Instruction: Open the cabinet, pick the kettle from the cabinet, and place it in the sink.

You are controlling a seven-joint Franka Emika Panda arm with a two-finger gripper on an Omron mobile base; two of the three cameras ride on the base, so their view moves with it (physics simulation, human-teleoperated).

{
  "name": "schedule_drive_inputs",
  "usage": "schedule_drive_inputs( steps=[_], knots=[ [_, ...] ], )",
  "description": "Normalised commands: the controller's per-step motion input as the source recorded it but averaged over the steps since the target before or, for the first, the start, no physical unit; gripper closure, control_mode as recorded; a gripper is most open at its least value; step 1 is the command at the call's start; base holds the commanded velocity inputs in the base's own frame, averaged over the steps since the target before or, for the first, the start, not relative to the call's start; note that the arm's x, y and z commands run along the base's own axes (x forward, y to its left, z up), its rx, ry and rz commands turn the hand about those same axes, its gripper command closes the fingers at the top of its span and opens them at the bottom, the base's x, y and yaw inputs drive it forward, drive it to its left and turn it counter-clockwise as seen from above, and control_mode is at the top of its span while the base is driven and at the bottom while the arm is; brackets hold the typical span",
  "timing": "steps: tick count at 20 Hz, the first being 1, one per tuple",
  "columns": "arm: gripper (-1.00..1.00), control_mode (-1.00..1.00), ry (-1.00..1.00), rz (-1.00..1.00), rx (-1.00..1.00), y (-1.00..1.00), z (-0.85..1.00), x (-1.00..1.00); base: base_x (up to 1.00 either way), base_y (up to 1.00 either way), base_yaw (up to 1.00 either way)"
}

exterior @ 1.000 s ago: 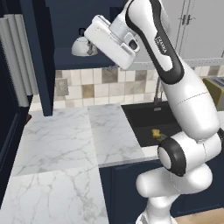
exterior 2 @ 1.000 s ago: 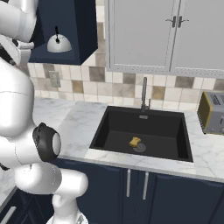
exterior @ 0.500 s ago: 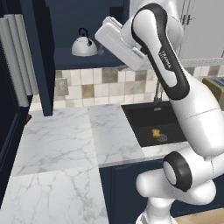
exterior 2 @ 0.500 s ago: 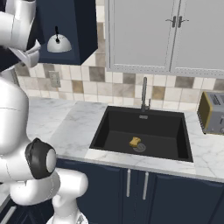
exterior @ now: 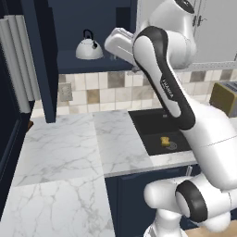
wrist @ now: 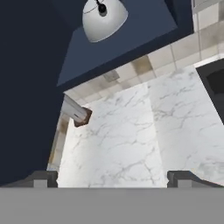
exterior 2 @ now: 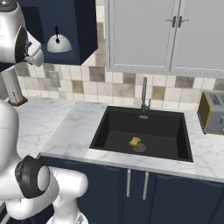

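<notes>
The navy cabinet (exterior: 95, 18) stands open, its door (exterior: 44, 60) swung out to the left. On the cabinet shelf sits the white-silver kettle (exterior: 89, 47) (exterior 2: 59, 43) with its black arched handle, upright and untouched. My gripper (wrist: 112, 179) is open with nothing between its fingertips (wrist: 43, 178). Its white hand (exterior: 121, 42) hangs just right of the kettle, at about shelf height and clear of it. In the hand view the kettle (wrist: 104, 17) lies at the top edge, far from the fingers. The black sink (exterior 2: 100, 131) lies to the right with its steel faucet (exterior 2: 144, 94).
A yellow sponge (exterior 2: 135, 141) lies on the sink floor. A toaster (exterior 2: 213, 113) stands at the far right of the marble counter (exterior: 60, 148). A white roll on a brown base (exterior 2: 11, 85) stands by the back wall left. A tall navy unit (exterior: 16, 60) bounds the left.
The arm's upper links have swung downward and the hand has turned, ending slightly nearer the kettle. The jaws stay open and the kettle has not moved.
</notes>
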Motion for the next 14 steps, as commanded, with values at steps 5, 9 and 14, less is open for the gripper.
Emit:
schedule_drive_inputs(
  steps=[5, 9, 14],
  knots=[
    [-1.00, -1.00, -0.30, 0.04, -0.16, -0.15, -0.09, 0.08, 0.00, 0.00, 0.00],
    [-1.00, -1.00, -0.25, 0.04, -0.11, -0.09, -0.01, 0.16, 0.00, 0.00, 0.00],
    [-1.00, -1.00, -0.10, 0.01, -0.05, 0.01, 0.08, 0.27, 0.00, 0.00, 0.00]
  ],
)
